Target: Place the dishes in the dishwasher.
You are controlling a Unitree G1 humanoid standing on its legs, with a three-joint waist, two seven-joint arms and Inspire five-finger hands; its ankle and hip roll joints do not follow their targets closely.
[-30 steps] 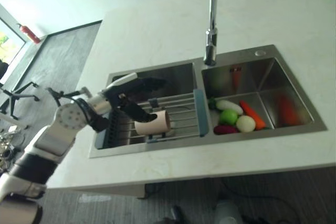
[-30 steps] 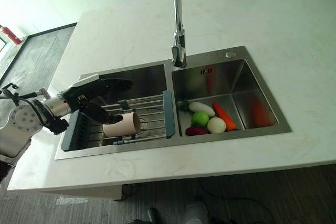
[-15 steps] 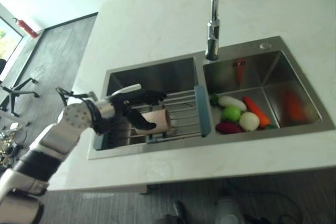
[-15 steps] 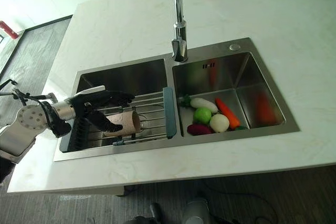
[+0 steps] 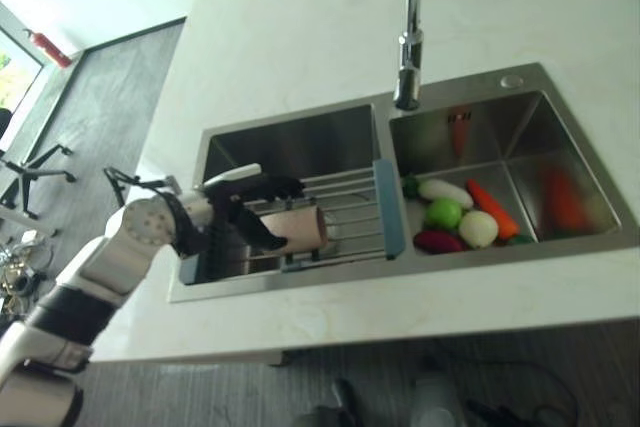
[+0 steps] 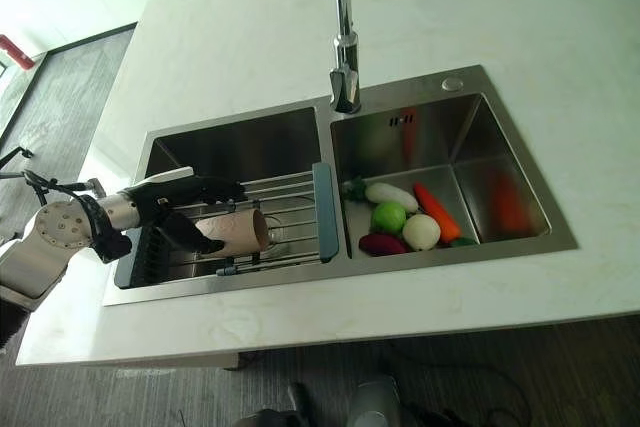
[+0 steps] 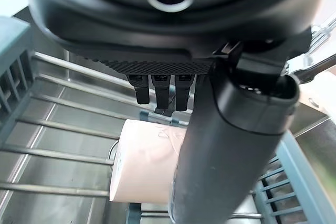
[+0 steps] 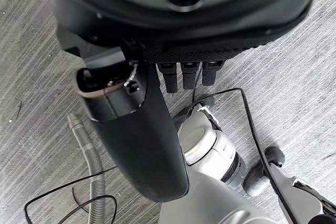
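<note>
Taking the stainless-steel double sink (image 6: 480,122) as the landmark, the left robot hand (image 6: 185,209) reached in from beyond the sink's left rim, over the wire drying rack with grey-blue end pieces (image 6: 295,209) that spanned the left basin. Its fingers (image 5: 268,185) were stretched out almost straight above the pale pink ceramic cup (image 6: 238,232), and its thumb (image 5: 262,232) lay along the cup's near side; nothing was clasped, and the hand was spread wide. The cup lay on its side on the rack, mouth toward the middle divider of the sink. In the left wrist view the cup (image 7: 149,163) sat just past the thumb, under the fingertips.

The chrome tap (image 6: 344,37) rose from the white counter (image 6: 560,27) behind the divider. In the right basin a heap of toy vegetables (image 6: 405,222) rested against the front wall.

The right robot hand (image 8: 142,145) hung over grey floor, fingers slack.

The step in hand looked like the reach for the cup. Next, the left fingers would need to close round its body with the thumb opposite before any lift. No dishwasher was in sight.
</note>
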